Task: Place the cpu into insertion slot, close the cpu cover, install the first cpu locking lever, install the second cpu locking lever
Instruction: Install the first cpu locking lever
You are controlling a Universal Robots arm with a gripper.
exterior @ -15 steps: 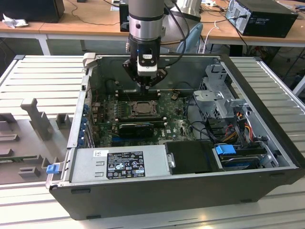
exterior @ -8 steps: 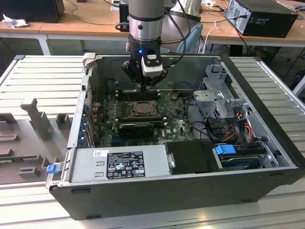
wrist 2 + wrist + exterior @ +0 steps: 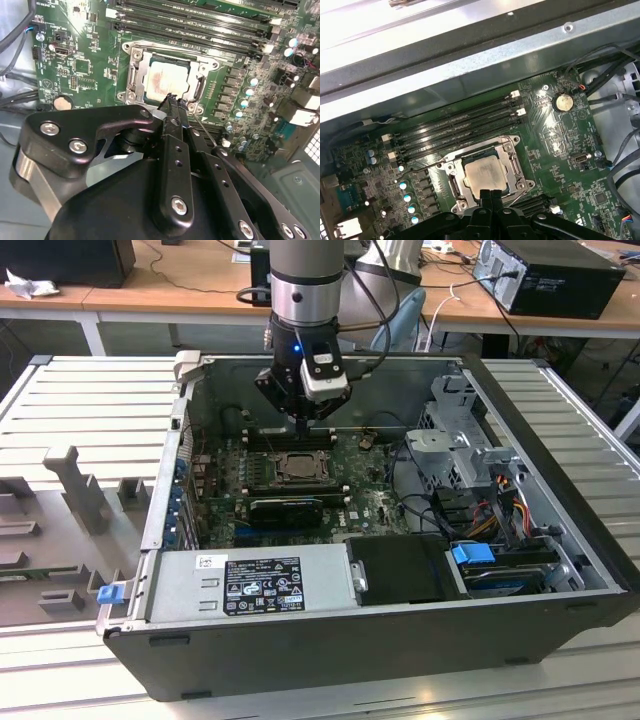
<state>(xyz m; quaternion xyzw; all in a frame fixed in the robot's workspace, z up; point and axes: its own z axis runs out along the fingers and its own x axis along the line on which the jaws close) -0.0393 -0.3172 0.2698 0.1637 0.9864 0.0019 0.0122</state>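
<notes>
A ribbed metal bench (image 3: 90,390) carries an open black computer case (image 3: 400,640) lying on its side, and the grey arm (image 3: 305,280) comes down into it from 12 o'clock in the exterior view. Inside the case, a silver power supply (image 3: 250,580) runs along the wall at 6 o'clock, and a metal drive cage (image 3: 470,445) stands at 3 o'clock. The green motherboard (image 3: 380,505) covers the floor between them. A long black graphics card (image 3: 285,510) lies across the board just at 6 o'clock of the insertion slot (image 3: 290,466), which sits near the board's middle. The gripper (image 3: 305,423) hangs just at 12 o'clock of that slot. In both wrist views the gripper (image 3: 172,100) (image 3: 491,192) is clenched, its two black fingers pressed flat against each other, and their tips meet the edge of the socket frame; whether they touch it cannot be told. Black memory slots (image 3: 460,125) run in parallel rows beside the socket. The cpu cover (image 3: 512,162) (image 3: 135,62) lies flat, its silvery frame ringing the chip. The cpu (image 3: 482,172) (image 3: 167,77) sits in the slot, its grey top face showing through the cover's window. A thin silvery rod (image 3: 202,129) slants beside the fingertips. A round coin cell (image 3: 563,102) (image 3: 61,103) sits on the board, well apart from the socket.
</notes>
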